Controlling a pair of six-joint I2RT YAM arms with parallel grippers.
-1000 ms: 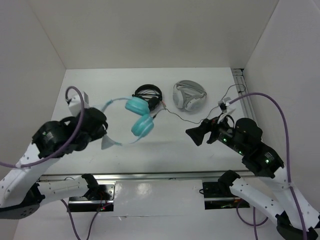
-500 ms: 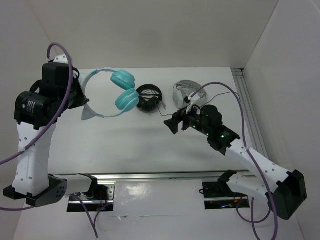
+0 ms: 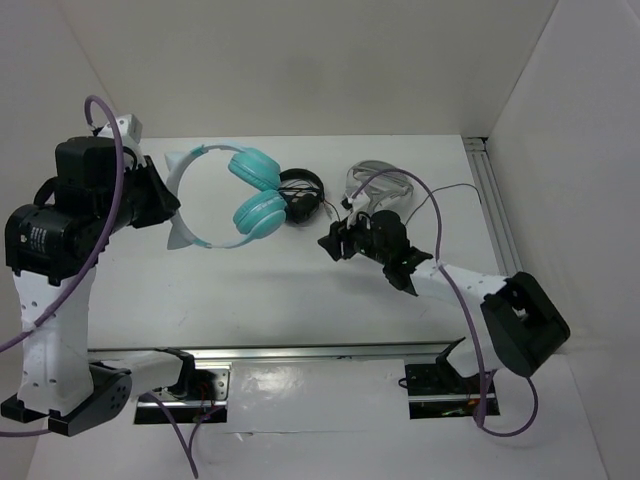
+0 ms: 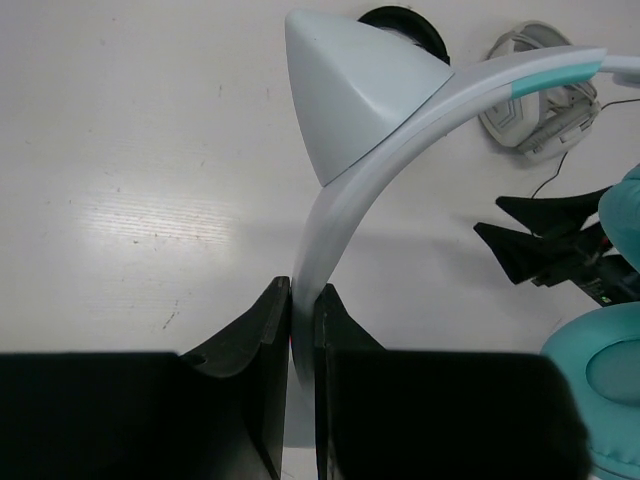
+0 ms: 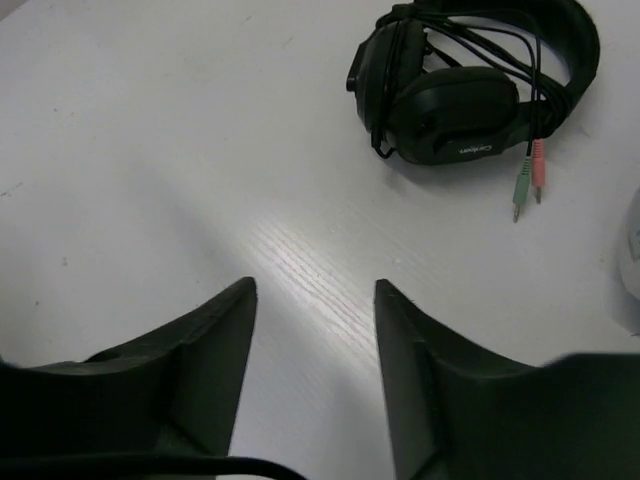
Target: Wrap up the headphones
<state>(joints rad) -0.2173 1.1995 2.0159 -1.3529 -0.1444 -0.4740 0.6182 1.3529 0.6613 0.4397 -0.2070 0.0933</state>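
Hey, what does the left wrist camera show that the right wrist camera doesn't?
Only the left wrist view shows the left tool clamped on the pale headband of the teal headphones, plus the grey-white headphones. Only the right wrist view shows the pink and green plugs. Both show the black headphones, the white table and the right tool, open and empty.

Cropped right: ear cup [image 4: 608, 392] of headphones [image 4: 400, 130] | Hidden in left gripper [image 4: 302, 300]: headband end | Cropped top: black headphones [image 5: 470, 90]
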